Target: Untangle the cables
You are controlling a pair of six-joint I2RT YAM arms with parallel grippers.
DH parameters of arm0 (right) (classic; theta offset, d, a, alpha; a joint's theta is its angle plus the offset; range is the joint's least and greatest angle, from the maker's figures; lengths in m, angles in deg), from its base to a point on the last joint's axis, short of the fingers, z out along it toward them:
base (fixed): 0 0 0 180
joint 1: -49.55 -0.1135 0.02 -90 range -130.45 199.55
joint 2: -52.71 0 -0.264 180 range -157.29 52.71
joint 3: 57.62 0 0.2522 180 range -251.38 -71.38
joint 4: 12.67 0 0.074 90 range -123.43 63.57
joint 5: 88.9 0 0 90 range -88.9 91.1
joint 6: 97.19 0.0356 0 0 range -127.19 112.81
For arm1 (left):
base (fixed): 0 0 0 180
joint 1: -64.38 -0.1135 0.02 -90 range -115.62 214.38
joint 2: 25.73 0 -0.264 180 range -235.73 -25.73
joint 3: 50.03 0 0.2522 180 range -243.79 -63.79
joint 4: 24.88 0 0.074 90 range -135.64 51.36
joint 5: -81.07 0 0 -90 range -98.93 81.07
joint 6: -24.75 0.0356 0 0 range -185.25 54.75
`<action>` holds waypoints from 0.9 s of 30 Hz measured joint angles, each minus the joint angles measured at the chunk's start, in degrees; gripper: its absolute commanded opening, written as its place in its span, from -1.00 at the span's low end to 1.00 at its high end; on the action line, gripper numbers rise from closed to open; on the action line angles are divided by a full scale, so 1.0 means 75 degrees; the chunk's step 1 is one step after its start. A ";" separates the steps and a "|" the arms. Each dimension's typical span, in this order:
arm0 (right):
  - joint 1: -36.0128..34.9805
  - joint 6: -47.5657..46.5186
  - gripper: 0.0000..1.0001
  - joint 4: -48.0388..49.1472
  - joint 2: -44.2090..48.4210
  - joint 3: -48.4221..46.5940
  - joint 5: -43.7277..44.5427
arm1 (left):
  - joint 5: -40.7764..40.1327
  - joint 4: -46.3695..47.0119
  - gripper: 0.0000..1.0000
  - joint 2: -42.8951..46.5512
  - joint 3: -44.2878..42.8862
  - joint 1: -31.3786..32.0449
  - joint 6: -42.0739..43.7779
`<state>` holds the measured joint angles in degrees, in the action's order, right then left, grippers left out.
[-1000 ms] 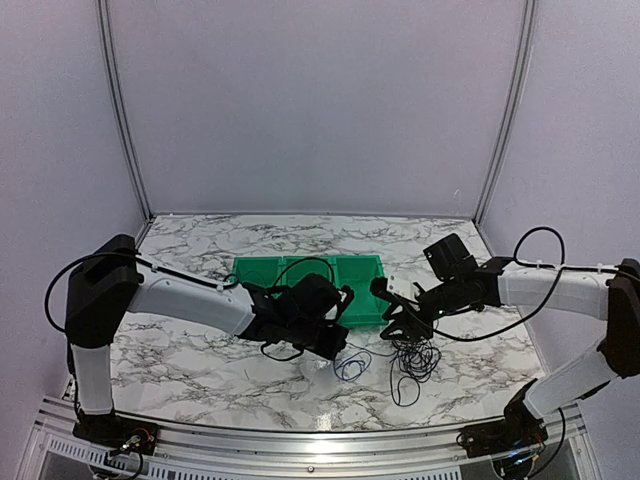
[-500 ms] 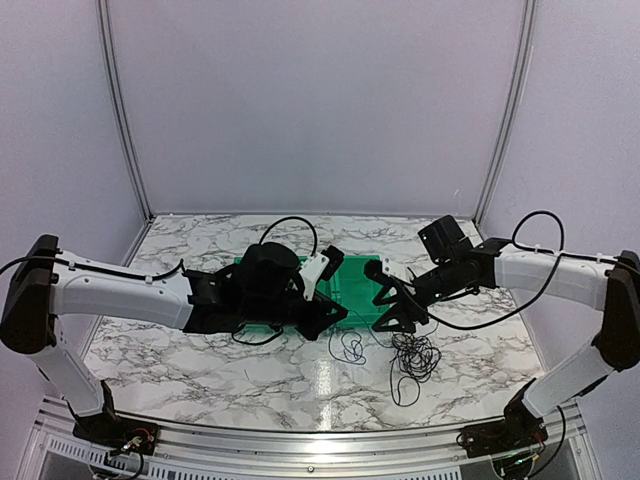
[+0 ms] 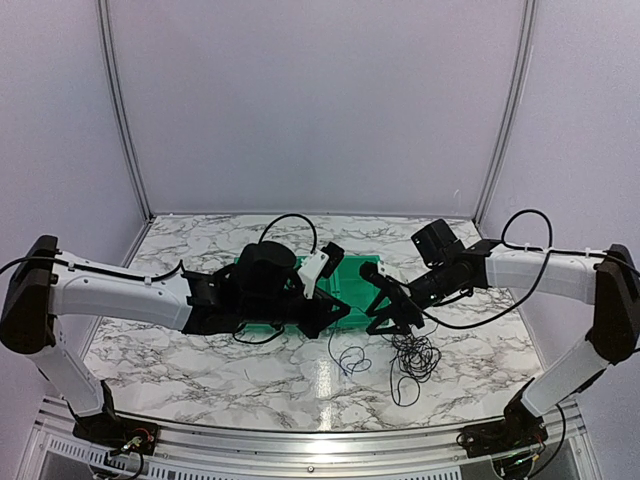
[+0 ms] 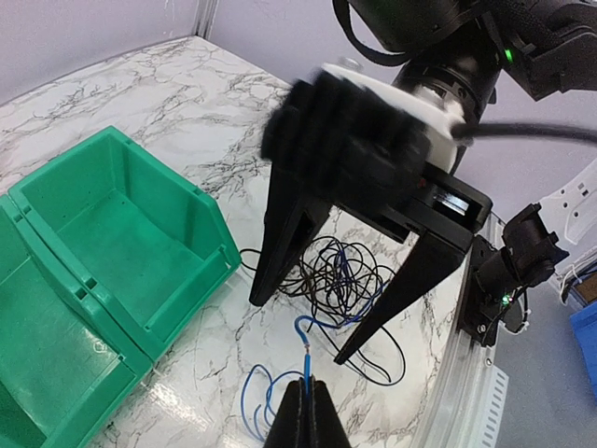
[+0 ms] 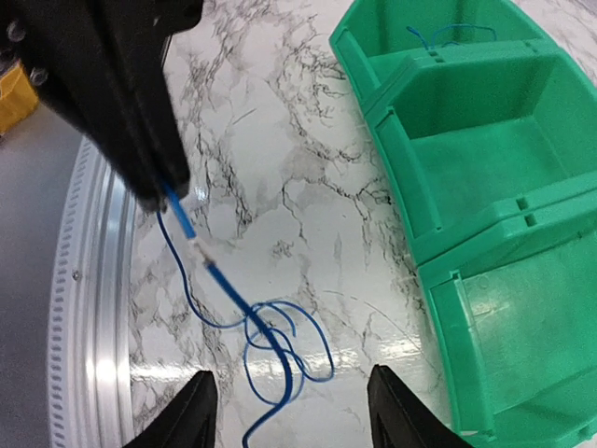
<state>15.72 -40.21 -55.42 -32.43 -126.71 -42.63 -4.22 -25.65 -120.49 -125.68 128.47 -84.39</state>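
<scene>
My left gripper [image 3: 336, 314] [image 4: 306, 403] is shut on a thin blue cable [image 4: 308, 359], partway along, and holds it above the table. The blue cable hangs down into loose loops on the marble [image 3: 350, 362] [image 5: 272, 347] and runs on into a black tangle of cables [image 3: 413, 356] [image 4: 347, 273]. My right gripper [image 3: 387, 318] [image 5: 295, 422] is open and empty. It hovers over the blue loops, just right of the left gripper [image 5: 121, 103], with its fingers [image 4: 280, 238] straddling the tangle in the left wrist view.
A row of green bins [image 3: 358, 282] [image 4: 112, 233] [image 5: 485, 187] stands behind both grippers on the marble table [image 3: 200, 350]. A short piece of blue cord [image 5: 448, 35] lies in the far bin. The table's metal front rail [image 3: 300, 440] runs below.
My left arm has lifted and swung back towards the bins, drawing the blue cable up and left from the tangle. My right gripper has shifted slightly left, still open.
</scene>
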 measured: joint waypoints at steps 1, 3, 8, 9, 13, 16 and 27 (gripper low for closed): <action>0.0000 0.0114 -0.45 0.0055 -0.0012 -0.0003 -0.0020 | 0.0000 0.0038 -1.00 0.0000 0.0017 0.0000 -0.0003; -0.0006 0.0207 -0.96 0.0128 -0.0055 -0.0026 -0.0044 | 0.0000 0.0122 -0.99 0.0012 0.0076 0.0000 -0.0009; -0.0006 0.0414 -1.00 -0.0058 -0.0344 -0.0560 -0.0169 | -0.0009 0.0361 -0.23 0.0038 0.0259 0.0000 -0.0041; -0.0006 0.0440 -1.00 -0.0128 -0.0350 -0.0734 -0.0251 | -0.0006 0.0460 -0.18 0.0035 0.0312 0.0000 -0.0087; -0.0006 0.0583 -1.00 -0.0289 -0.0178 -0.1151 -0.0469 | -0.0015 0.0877 0.02 -0.0006 0.0554 0.0006 -0.0154; -0.0006 0.0629 -1.00 -0.0399 0.0055 -0.1338 -0.0504 | -0.0023 0.1274 0.13 -0.0003 0.0965 0.0020 -0.0210; -0.0006 0.0641 -1.00 -0.0708 0.0653 -0.1387 -0.0309 | -0.0772 0.1716 -0.07 0.1711 0.3416 0.0108 -0.0880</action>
<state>15.68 -35.40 -60.74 -27.54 -137.12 -44.94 -10.01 -12.77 -107.66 -100.06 129.28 -90.99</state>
